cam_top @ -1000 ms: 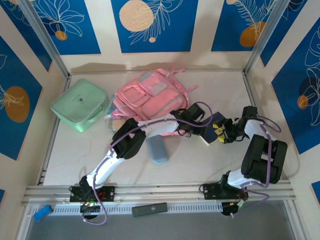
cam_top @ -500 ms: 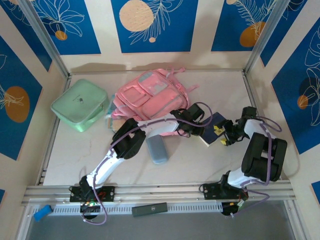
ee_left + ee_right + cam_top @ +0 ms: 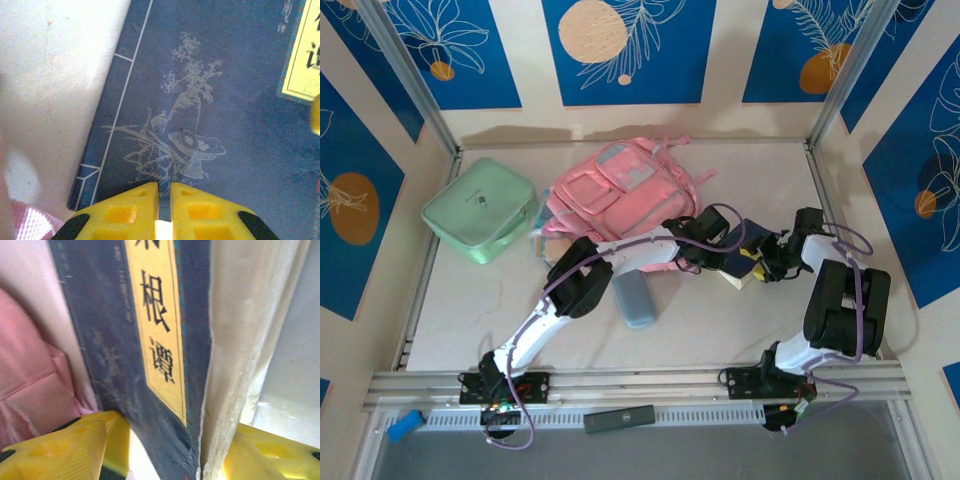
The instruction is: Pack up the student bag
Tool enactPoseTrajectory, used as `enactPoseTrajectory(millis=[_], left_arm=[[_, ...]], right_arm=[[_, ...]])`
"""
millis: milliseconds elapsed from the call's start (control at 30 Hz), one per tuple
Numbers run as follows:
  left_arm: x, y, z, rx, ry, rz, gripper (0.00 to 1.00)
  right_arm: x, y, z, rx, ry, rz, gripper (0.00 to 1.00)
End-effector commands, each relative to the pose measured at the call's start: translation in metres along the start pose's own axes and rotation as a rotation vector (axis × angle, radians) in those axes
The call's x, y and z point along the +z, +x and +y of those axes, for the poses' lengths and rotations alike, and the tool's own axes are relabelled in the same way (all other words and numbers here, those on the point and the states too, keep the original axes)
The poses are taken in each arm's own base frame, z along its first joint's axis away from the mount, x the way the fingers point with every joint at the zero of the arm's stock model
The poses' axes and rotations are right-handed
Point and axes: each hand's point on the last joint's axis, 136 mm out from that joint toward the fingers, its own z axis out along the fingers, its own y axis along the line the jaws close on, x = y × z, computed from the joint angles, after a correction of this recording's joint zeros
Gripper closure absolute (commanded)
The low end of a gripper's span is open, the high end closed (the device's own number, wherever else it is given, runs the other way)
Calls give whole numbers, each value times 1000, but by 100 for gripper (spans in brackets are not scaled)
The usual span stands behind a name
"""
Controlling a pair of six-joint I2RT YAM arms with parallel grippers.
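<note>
The pink student bag (image 3: 615, 190) lies flat at the back middle of the table, and its fabric also shows in the left wrist view (image 3: 30, 222) and the right wrist view (image 3: 25, 370). A dark blue book (image 3: 748, 245) with a yellow title label lies just right of the bag. My left gripper (image 3: 712, 255) is at the book's left side. Its yellow tips (image 3: 164, 184) are shut to a thin slit against the blue cover (image 3: 225, 100). My right gripper (image 3: 760, 262) straddles the book's near right end. The tilted book (image 3: 155, 315) fills the span between the right gripper's fingers (image 3: 172, 422), cover against one, page edge against the other.
A mint green square case (image 3: 480, 210) sits at the back left. A grey-blue pouch (image 3: 636, 298) lies under my left forearm. A metal rail (image 3: 640, 382) runs along the near edge, with a dark bar (image 3: 620, 418) in front of it. Patterned walls close in the table on three sides.
My left jaws have narrowed to a slit on the book's cover. My right gripper has slid a little left along the book, and its jaws have come in against it.
</note>
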Motion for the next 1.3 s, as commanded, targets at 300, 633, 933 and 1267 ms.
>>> enactPoseTrajectory(millis=[300, 633, 933, 1267], left_arm=[[21, 27, 30, -26, -100, 91, 85], [21, 27, 29, -32, -95, 91, 85], [9, 14, 15, -25, -55, 63, 82], [-87, -41, -29, 53, 57, -84, 52]], right_arm=[[-19, 10, 10, -93, -27, -18, 63], [-15, 7, 3, -76, -14, 5, 80], [-26, -1, 17, -92, -90, -18, 95], [-58, 0, 31, -113, -117, -81, 100]])
